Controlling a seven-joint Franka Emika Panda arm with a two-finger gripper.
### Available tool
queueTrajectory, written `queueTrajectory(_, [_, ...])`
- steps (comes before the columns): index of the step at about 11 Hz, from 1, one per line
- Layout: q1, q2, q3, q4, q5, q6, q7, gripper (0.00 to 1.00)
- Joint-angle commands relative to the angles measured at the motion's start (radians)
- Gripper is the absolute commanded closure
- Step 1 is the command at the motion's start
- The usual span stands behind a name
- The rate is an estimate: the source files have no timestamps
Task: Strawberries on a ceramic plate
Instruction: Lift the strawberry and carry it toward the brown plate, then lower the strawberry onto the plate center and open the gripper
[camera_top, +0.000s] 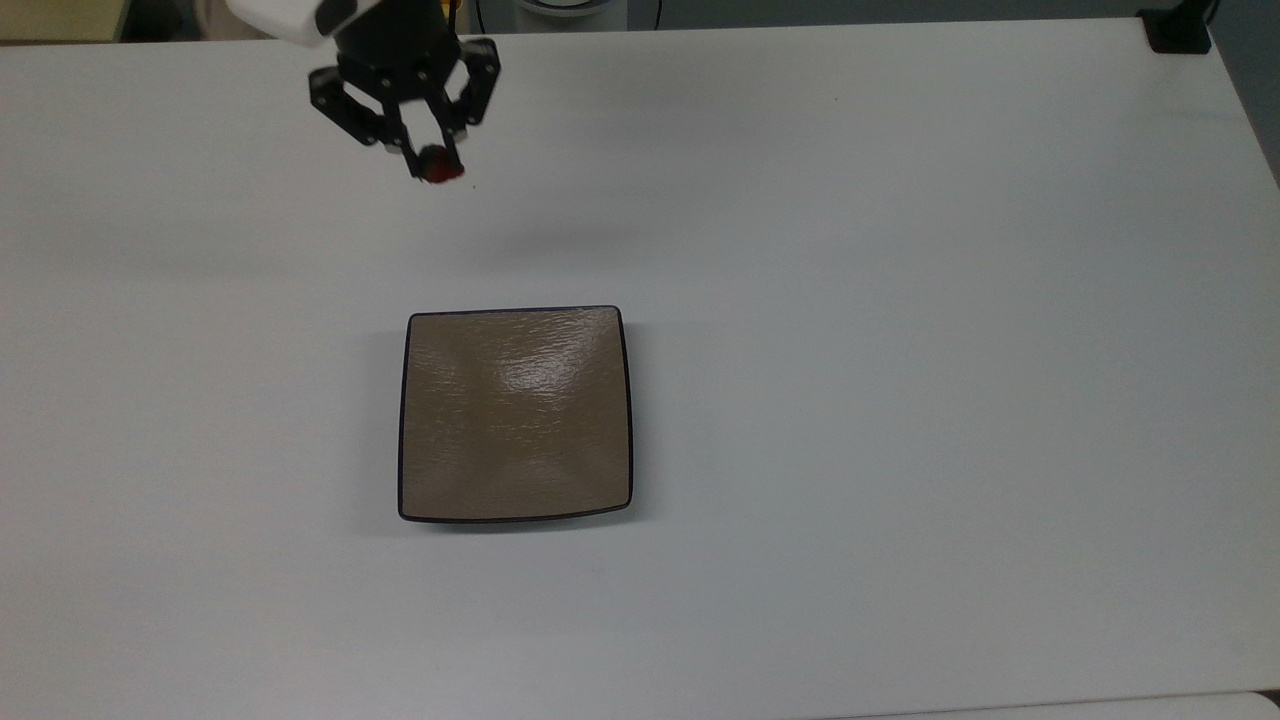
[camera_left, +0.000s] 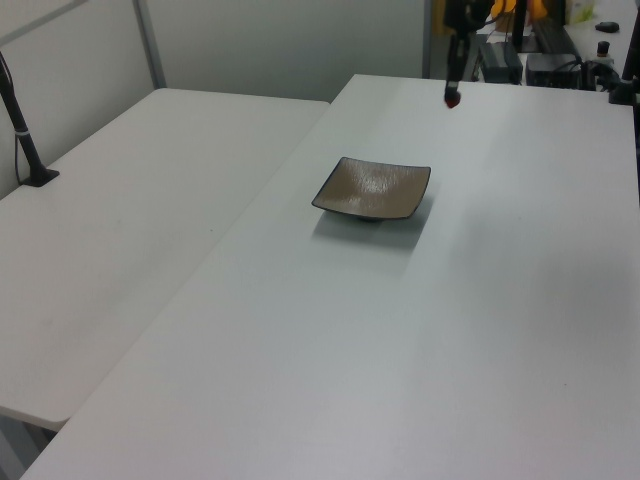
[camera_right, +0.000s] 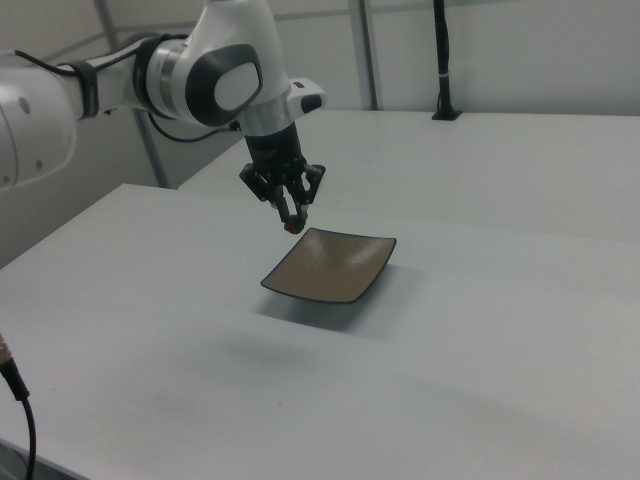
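A tiny red strawberry (camera_top: 438, 172) hangs pinched between the fingertips of my black gripper (camera_top: 434, 165), which is shut on it above the white table. The strawberry (camera_left: 453, 99) shows as a red dot in the left view, and the strawberry (camera_right: 291, 227) hangs under the gripper (camera_right: 289, 220) in the right view. The square tan-brown ceramic plate (camera_top: 515, 412) with a dark rim lies on the table, below and to the right of the gripper in the top view, apart from it. The plate (camera_left: 373, 189) and plate (camera_right: 331, 266) have nothing on them.
A second white table (camera_left: 120, 230) adjoins on the left view's left. A black post base (camera_top: 1178, 30) sits at the top view's upper right corner. Clutter and cables (camera_left: 545, 45) lie beyond the table's far end in the left view.
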Motion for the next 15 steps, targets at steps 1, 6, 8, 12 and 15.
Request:
queueTrajectory(1, [0.01,0.074,0.022,0.013,0.017,0.137,0.069,1.0])
queueTrajectory(6, [0.027,0.212,0.025,0.011,0.058,0.384,0.069,1.0])
queueTrajectory(8, [0.032,0.252,0.025,0.011,0.058,0.453,0.069,1.0])
queueTrajectory(12, [0.061,0.349,0.025,0.011,0.057,0.602,0.069,1.0])
queueTrajectory(15, [0.066,0.381,0.025,0.005,0.055,0.622,0.066,0.95])
